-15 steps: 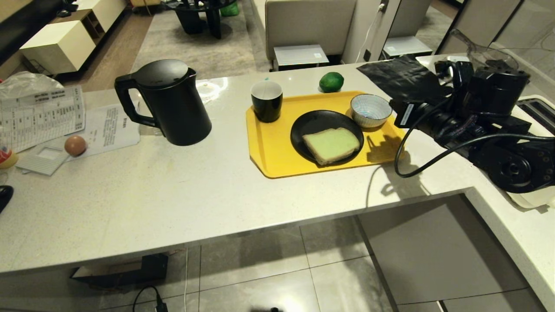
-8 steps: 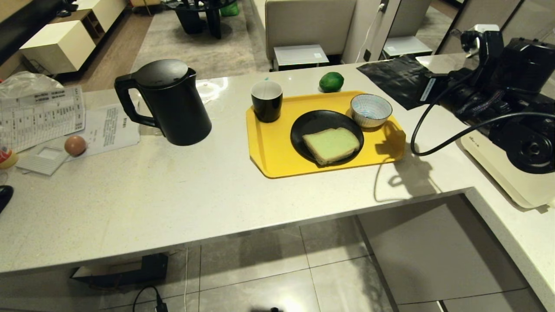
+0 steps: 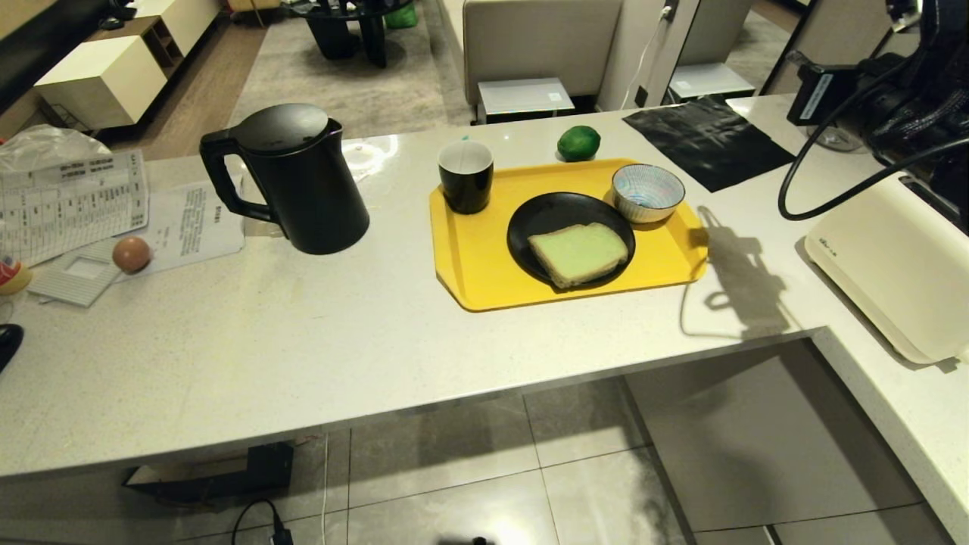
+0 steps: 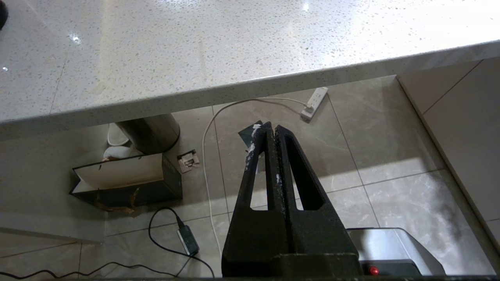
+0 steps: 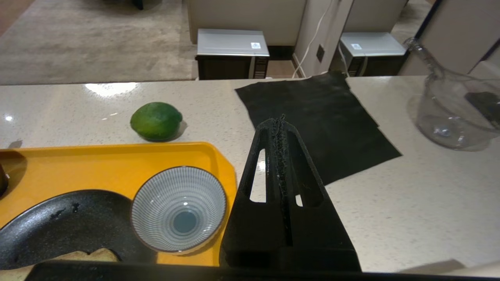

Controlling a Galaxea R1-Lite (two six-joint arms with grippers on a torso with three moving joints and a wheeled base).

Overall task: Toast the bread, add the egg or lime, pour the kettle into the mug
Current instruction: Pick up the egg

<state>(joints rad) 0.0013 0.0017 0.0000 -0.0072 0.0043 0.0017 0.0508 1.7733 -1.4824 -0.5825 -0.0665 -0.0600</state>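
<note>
Bread (image 3: 579, 253), a thick pale-green slice with a tan crust, lies flat on a black plate (image 3: 534, 219) on the yellow tray (image 3: 477, 265). Just beside the plate stand the black mug (image 3: 465, 178), white inside, and a striped bowl (image 3: 647, 193). The glossy lime (image 3: 578, 143) rests on the counter just past the tray's far edge; the matte black kettle (image 3: 291, 178) stands well to the left. A tan-brown egg (image 3: 131, 253), possibly not the task's, sits on papers. The right gripper (image 5: 281, 121) hangs empty, fingers pressed together, above the counter on the near side of a black mat (image 5: 312, 113). The left gripper (image 4: 271, 128), likewise closed and empty, hangs in front of the counter edge.
</note>
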